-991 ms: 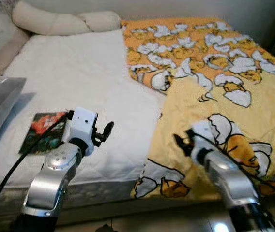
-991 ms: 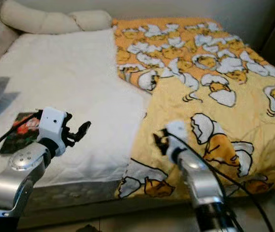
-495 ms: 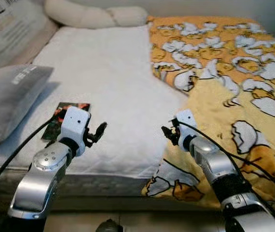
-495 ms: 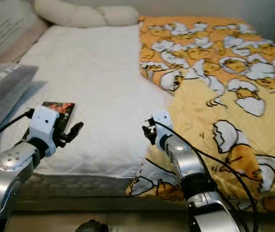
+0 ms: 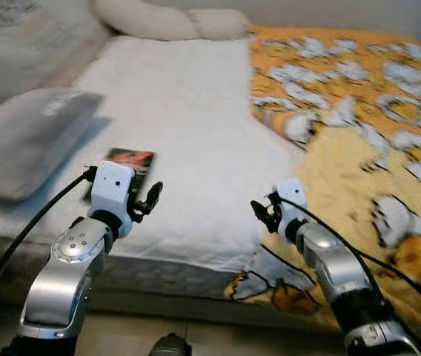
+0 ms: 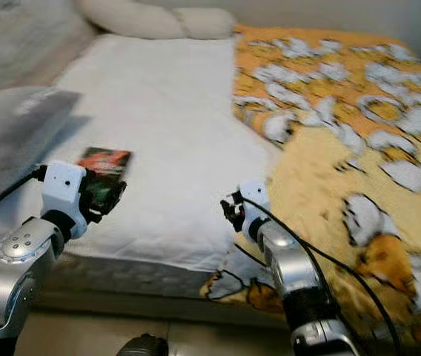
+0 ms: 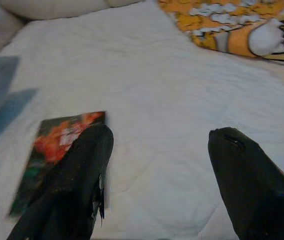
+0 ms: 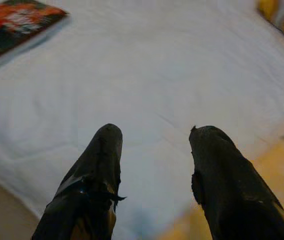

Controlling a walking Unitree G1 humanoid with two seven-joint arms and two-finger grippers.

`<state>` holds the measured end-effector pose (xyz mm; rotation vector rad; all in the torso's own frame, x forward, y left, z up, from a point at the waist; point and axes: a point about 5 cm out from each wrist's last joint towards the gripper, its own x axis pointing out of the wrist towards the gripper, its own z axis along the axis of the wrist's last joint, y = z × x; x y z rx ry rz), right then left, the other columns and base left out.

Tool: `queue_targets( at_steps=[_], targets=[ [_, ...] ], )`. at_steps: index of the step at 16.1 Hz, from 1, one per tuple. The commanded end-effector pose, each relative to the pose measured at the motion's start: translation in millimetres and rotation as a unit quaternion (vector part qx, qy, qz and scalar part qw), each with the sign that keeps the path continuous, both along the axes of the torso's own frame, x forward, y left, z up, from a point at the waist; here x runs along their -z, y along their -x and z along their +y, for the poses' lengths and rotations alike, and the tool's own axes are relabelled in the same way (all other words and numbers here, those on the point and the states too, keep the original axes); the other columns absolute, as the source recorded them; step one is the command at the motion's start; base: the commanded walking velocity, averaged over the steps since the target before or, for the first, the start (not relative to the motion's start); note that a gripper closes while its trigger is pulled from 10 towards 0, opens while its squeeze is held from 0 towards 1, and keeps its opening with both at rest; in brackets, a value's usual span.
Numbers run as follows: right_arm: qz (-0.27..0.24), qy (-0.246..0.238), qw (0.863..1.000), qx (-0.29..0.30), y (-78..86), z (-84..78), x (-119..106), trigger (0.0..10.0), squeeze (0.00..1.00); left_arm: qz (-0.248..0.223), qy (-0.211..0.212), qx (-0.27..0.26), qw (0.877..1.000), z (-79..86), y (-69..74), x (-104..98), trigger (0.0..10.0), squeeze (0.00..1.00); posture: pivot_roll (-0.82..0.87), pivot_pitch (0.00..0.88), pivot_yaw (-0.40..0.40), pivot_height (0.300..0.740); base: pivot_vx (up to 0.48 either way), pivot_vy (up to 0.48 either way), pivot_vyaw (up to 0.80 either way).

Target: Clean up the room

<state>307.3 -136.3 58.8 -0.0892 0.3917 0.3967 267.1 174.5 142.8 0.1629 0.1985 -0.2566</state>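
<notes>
Book [image 5: 125, 160] on the bed [image 5: 196, 111] now sits nearer your left tool [image 5: 151, 199]; both tools, perhaps blurred, gape empty.

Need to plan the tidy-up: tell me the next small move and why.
Probably ease the left claw forward and down toward the book lying flat on the white mattress. Its fingers stand open, empty, just short of the book, while the right claw, also open, hangs at the edge of the yellow blanket, farther from it.
</notes>
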Motion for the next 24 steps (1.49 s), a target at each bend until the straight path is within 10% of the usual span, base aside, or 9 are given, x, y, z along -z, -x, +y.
queue_targets(
  at_steps=[1, 24],
  targets=[
    [0.001, -0.016, 1.0, 0.013, 2.1, -2.1, -3, 10.0, 0.0, -0.001, -0.001, -0.003, 1.0, 0.3, 0.4, -2, 10.0, 0.0, 0.13, 0.0, 0.015, 0.74, 0.247, 0.0, 0.0],
    [0.022, -0.009, 0.998, 0.052, 20.0, -15.2, -4, 10.0, 0.0, 0.008, 0.012, 0.005, 1.0, -4.0, -0.1, 2, 10.0, 0.0, 0.12, 0.0, 0.009, 0.74, 0.123, 0.0, 0.14]
  ],
)
